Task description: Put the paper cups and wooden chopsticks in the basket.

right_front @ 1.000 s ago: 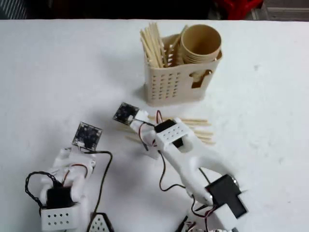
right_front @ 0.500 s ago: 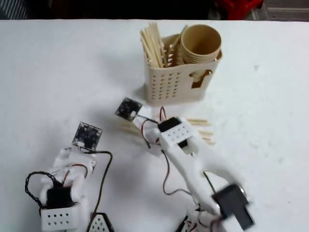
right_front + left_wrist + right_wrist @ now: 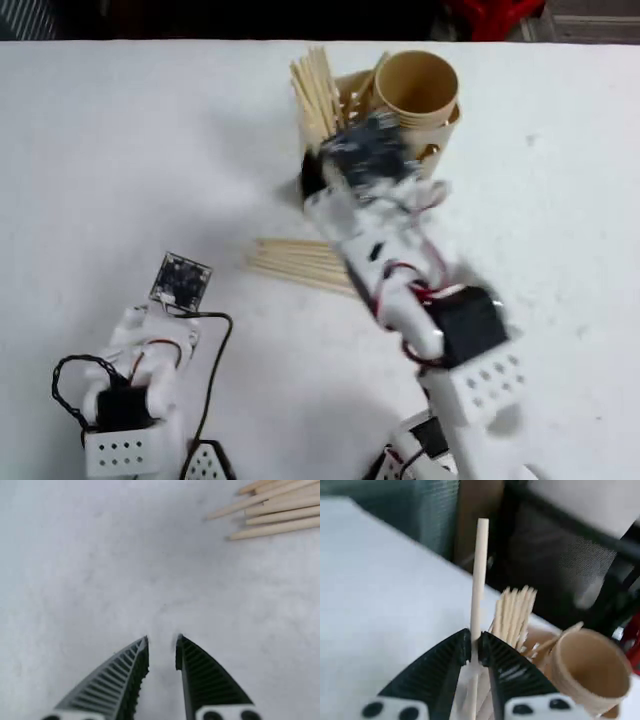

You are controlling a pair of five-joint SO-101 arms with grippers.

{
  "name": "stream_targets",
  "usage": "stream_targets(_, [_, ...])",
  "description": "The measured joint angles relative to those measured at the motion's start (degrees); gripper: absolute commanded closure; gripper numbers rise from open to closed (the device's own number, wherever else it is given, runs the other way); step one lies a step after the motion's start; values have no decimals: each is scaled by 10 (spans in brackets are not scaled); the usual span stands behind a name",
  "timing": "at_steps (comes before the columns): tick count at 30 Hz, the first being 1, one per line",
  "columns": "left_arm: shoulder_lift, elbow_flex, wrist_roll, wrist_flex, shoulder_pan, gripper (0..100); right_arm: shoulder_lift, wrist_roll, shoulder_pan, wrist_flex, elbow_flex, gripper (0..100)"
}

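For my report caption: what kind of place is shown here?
Probably an indoor robotics lab or workshop: a plain white table, a small robot arm with loose wires, and what looks like a mesh chair behind it.

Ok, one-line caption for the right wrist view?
Right gripper pinching one chopstick upright, with the bundled chopsticks and paper cups beyond.

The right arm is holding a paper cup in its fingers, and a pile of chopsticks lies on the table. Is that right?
Not quite. In the right wrist view the right gripper holds one wooden chopstick, not a paper cup. The pile of chopsticks does lie on the table.
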Motion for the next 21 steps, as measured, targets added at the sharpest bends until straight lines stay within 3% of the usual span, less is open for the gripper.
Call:
stream_targets(9, [0,0,0,0,0,891,171,-2,25,-244,-95,981])
stream_targets(15, [0,0,0,0,0,891,301,-4,58,-268,-154,981])
stream_targets(21, [0,0,0,0,0,891,324,-4,88,-253,-160,980])
